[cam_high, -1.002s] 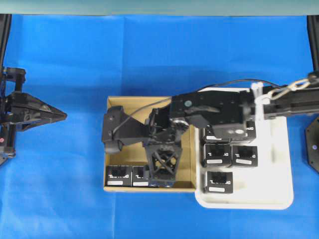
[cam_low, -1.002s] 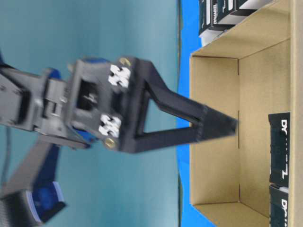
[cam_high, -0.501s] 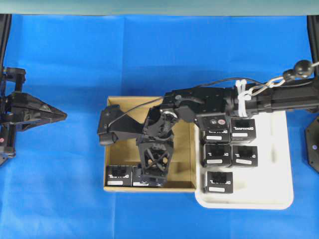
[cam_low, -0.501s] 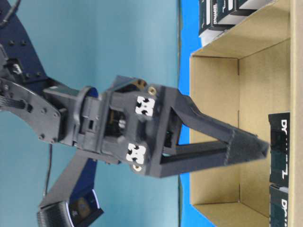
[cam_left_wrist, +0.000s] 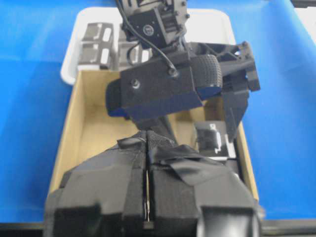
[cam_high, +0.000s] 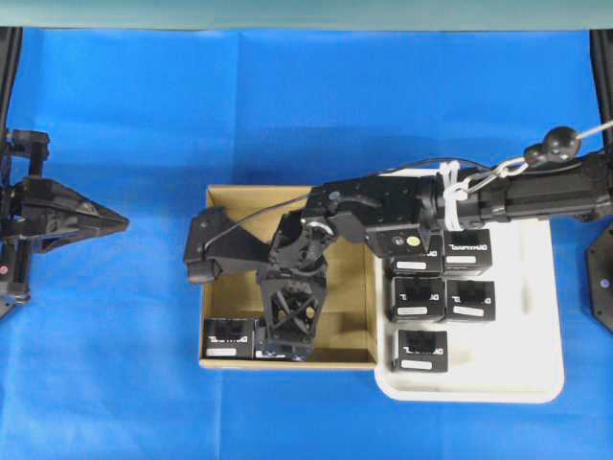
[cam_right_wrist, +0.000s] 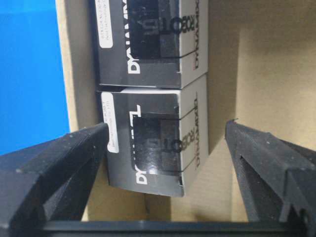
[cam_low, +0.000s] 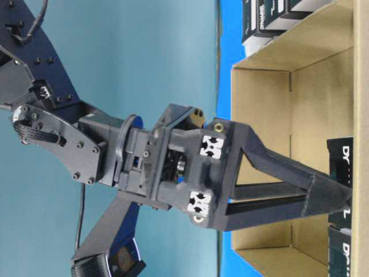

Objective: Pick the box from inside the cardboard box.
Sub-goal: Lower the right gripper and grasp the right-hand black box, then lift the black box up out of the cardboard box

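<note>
Right tool [cam_right_wrist: 165, 163] wide open, straddling a box [cam_right_wrist: 153, 143] in the carton [cam_high: 359, 278].
Only its wrist view shows both fingers clear; overhead hides that box.

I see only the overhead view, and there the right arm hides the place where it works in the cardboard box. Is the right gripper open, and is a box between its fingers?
Observer: Yes. In the right wrist view the right gripper is open, and one black box lies between its two fingers, not yet clamped.
Operator: Do the fingers touch this box?
Observer: One finger overlaps the label edge, so I cannot tell if it touches. The other finger is clearly apart.
Operator: Is another box close to it?
Observer: Yes. A second box lies against it, along the same wall of the cardboard box.
</note>
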Available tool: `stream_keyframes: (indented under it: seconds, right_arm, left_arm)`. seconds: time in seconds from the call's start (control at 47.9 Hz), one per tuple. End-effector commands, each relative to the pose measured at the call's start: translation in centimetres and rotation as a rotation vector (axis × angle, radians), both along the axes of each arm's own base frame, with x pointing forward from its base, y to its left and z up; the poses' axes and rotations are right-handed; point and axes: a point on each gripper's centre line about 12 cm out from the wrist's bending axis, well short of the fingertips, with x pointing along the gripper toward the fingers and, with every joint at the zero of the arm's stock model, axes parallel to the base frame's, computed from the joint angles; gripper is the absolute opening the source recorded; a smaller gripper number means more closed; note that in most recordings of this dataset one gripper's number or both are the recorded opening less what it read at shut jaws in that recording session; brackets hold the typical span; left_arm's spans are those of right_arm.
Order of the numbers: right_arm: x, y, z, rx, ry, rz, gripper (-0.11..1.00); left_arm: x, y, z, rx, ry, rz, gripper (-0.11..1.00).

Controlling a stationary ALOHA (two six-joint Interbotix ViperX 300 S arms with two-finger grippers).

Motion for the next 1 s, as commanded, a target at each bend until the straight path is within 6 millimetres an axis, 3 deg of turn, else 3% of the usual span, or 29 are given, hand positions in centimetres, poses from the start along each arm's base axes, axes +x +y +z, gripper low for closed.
stream_keyframes:
  seconds: [0.0, 0.355, 0.981]
  right_arm:
    - [0.0, 0.6, -0.3, 0.004, 0.006, 0.014, 0.99]
    - [0.0, 0.7, -0.9, -0.015, 0.013, 0.024, 0.99]
    - [-0.1, -2.5, -1.0, -0.099, 0.014, 0.009, 0.99]
  left_arm:
    - [0.3, 0.0, 1.0, 0.002, -0.025, -0.002, -0.05]
    - [0.2, 0.0, 0.9, 0.002, -0.021, -0.002, -0.04]
    - [0.2, 0.0, 0.9, 0.000, -0.021, -0.002, -0.04]
